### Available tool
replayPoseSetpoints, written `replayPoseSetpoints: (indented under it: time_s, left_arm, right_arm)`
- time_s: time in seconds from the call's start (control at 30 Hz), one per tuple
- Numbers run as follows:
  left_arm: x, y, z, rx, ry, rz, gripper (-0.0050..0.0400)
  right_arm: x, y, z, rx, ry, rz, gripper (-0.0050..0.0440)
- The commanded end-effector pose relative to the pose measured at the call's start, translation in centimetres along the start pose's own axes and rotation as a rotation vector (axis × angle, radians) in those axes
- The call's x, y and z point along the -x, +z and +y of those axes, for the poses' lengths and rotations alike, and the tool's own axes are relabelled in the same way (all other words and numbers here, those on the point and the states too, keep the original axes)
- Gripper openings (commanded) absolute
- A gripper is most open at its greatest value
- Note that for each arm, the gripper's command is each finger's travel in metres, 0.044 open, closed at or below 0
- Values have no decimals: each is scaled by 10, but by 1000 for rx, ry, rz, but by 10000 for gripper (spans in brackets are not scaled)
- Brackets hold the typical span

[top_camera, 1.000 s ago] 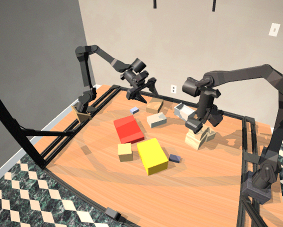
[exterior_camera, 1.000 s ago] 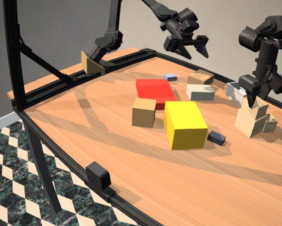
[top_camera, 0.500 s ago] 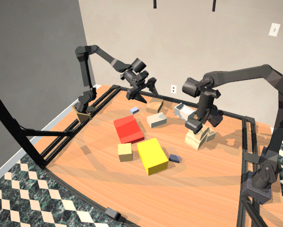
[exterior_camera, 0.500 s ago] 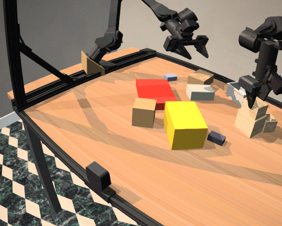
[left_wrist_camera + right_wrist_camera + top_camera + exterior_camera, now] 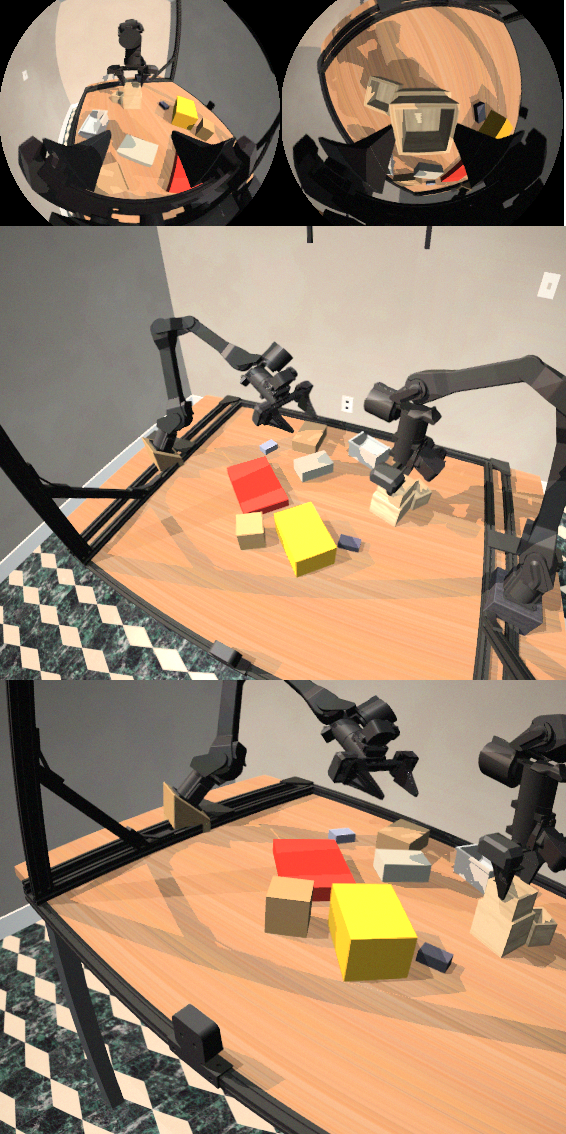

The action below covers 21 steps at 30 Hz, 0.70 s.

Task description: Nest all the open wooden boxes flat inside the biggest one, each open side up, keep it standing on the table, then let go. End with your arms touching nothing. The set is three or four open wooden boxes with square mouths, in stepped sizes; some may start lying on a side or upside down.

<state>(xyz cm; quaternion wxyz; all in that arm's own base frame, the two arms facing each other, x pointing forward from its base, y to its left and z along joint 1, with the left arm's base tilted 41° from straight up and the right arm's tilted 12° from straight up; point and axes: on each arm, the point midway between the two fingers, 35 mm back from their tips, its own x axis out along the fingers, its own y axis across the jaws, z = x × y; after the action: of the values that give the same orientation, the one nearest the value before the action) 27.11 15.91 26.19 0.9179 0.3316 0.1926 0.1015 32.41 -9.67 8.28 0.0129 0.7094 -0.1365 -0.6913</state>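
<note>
My right gripper (image 5: 408,482) (image 5: 516,890) (image 5: 424,126) is shut on a pale wooden box (image 5: 522,907) (image 5: 419,106), gripped across opposite walls, mouth up. That box sits over a larger pale wooden box (image 5: 389,514) (image 5: 515,937), which stands on the table; how far it reaches inside is unclear. The larger box's far rim shows behind it in the right wrist view. A small wooden box (image 5: 422,497) (image 5: 542,928) (image 5: 383,94) stands close beside them, open side up. My left gripper (image 5: 303,423) (image 5: 399,796) (image 5: 141,134) is open and empty, high above the table's back.
A grey-white tray (image 5: 367,449) (image 5: 93,123) stands behind the boxes. A pale block (image 5: 313,467) (image 5: 138,150), a brown block (image 5: 307,438), a red block (image 5: 257,484), a yellow block (image 5: 306,536), a tan cube (image 5: 250,531) and a dark block (image 5: 349,542) (image 5: 480,112) also lie on the table.
</note>
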Motion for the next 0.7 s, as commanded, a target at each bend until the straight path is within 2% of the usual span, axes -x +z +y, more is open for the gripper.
replayPoseSetpoints:
  time_s: [0.0,0.67]
  left_arm:
    - [0,0,0,-2,1,1,400]
    - [0,0,0,-2,1,1,400]
  right_arm:
    - [-3,2,0,6,-1,-7,0]
    - [-6,2,0,6,-1,-7,0]
